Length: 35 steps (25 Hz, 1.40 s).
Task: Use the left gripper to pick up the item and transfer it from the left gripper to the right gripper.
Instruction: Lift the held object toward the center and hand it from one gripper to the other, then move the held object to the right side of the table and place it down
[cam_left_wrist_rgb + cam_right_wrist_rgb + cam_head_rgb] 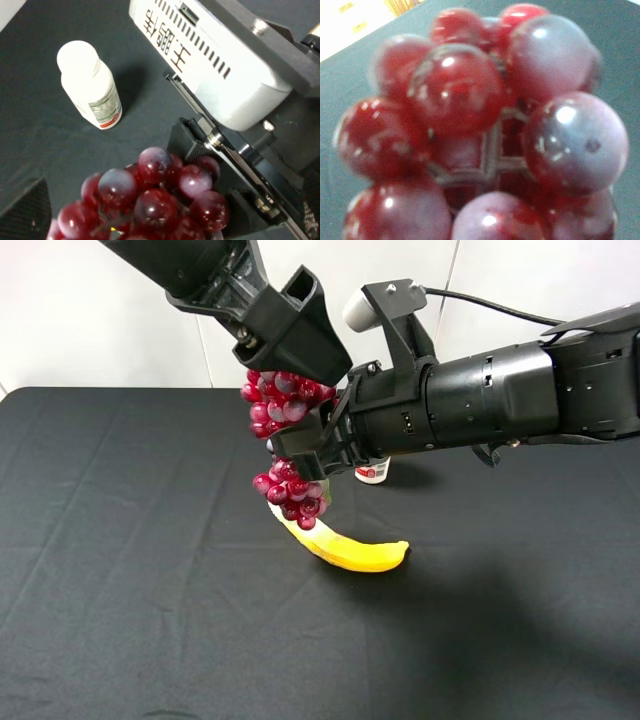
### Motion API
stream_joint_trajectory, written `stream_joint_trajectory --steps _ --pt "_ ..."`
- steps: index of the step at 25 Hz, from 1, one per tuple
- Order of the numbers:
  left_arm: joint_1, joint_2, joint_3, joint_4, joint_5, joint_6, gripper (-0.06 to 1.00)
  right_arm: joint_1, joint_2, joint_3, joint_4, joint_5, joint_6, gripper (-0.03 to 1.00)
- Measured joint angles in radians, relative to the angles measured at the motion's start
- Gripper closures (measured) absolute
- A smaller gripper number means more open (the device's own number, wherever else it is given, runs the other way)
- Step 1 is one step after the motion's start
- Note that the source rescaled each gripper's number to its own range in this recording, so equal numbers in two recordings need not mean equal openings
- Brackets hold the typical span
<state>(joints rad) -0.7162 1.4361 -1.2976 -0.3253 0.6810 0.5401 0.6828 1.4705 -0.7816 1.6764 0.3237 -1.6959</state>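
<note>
The bunch of grapes (272,408) was held in the air above the banana (352,551), its lower end near the banana's stem tip. Its upper end was just below the open left gripper (288,368). The right gripper (300,447) was set around the bunch's middle; its jaws were closed. A white pill bottle (372,473) stood behind the banana.

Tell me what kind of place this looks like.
Probably a robot lab test bench: a table draped in black cloth against a white wall, a left arm and right arm both at a bunch of grapes, with a banana and bottle as props.
</note>
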Motion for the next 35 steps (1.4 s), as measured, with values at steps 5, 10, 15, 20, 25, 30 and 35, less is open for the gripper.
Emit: stream_joint_trajectory --steps 5,10,15,20,25,30,35 --pt "0.0 -0.005 0.0 0.034 0.025 -0.049 -0.05 0.0 0.0 0.0 0.0 0.0 0.0 0.96" --pt "0.0 -0.054 0.0 0.164 0.073 -0.182 -0.05 0.0 0.0 0.0 -0.001 0.0 0.0 0.96" --pt "0.0 -0.13 0.0 0.303 0.17 -0.354 -0.05 0.0 0.0 0.0 -0.001 0.0 0.0 0.96" --pt "0.0 -0.208 0.0 0.35 0.322 -0.41 -0.05 0.0 0.0 0.0 -0.001 0.0 0.0 0.96" --pt "0.0 -0.28 0.0 0.353 0.456 -0.439 -0.05 0.0 0.0 0.0 -0.001 0.0 0.001 0.96" --pt "0.0 -0.366 0.009 0.355 0.485 -0.457 -0.05 0.0 0.0 0.0 -0.001 0.0 0.002 0.96" --pt "0.0 -0.503 0.145 0.356 0.485 -0.458 -0.05 0.0 0.0 0.0 -0.001 0.0 0.002 0.96"
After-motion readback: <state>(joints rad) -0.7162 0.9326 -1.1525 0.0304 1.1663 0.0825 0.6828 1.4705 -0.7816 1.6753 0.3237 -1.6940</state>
